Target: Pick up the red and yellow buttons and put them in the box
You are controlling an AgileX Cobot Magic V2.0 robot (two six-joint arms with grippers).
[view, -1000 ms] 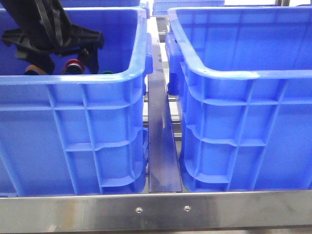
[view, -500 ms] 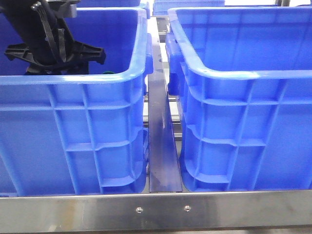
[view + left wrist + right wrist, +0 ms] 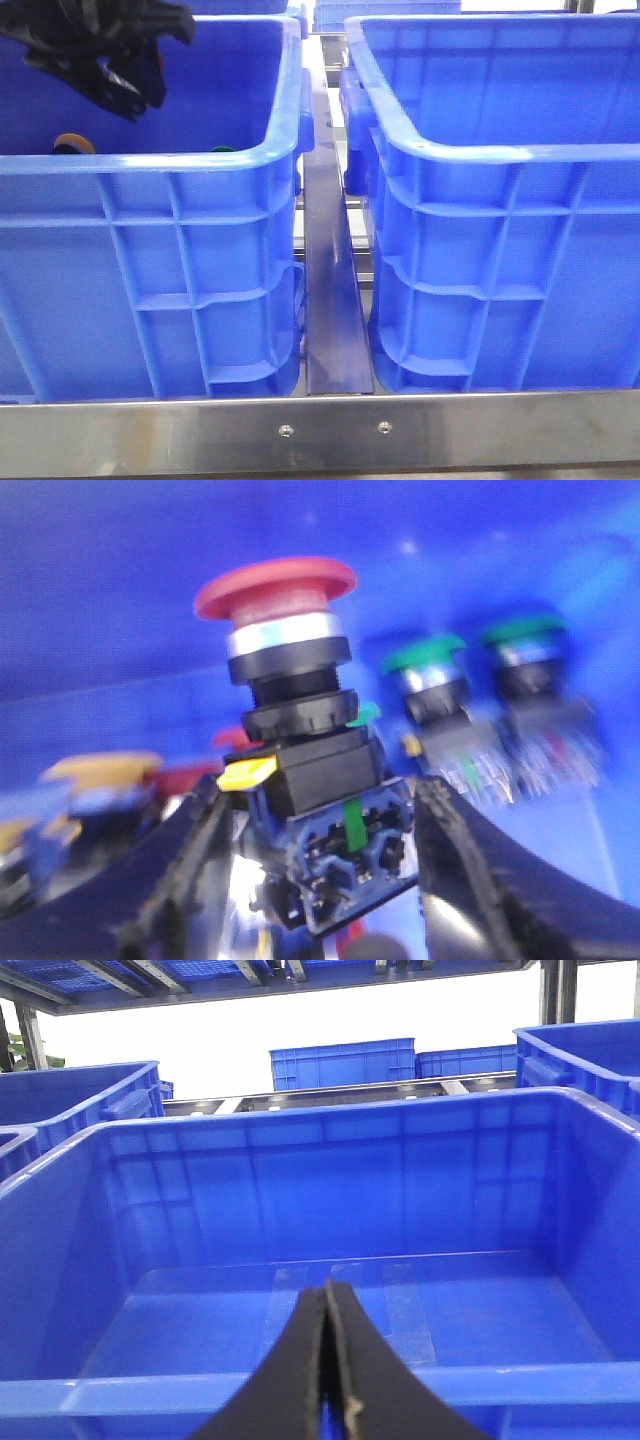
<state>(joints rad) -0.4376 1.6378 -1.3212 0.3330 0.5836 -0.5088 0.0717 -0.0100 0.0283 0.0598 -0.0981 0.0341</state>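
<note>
My left gripper [image 3: 128, 82] hangs high inside the left blue crate [image 3: 200, 160]. In the left wrist view it [image 3: 320, 815] is shut on the red button [image 3: 285, 680], gripping its black and blue base, red cap pointing away. A yellow button [image 3: 70, 143] stands low in that crate behind the near rim, and blurred yellow caps [image 3: 100, 770] show in the left wrist view. The right blue box [image 3: 480, 150] holds nothing that I can see. My right gripper [image 3: 328, 1305] is shut and empty, facing the box [image 3: 330, 1125]; it is out of the front view.
Two green-capped buttons [image 3: 425, 660] stand in the left crate, one showing at its near rim [image 3: 220, 150]. A metal rail [image 3: 335, 300] runs between the two crates. More blue crates [image 3: 345, 1060] stand farther back.
My left gripper dipped into the left crate over the red button, then rose with it. The red cap no longer shows beside the yellow one.
</note>
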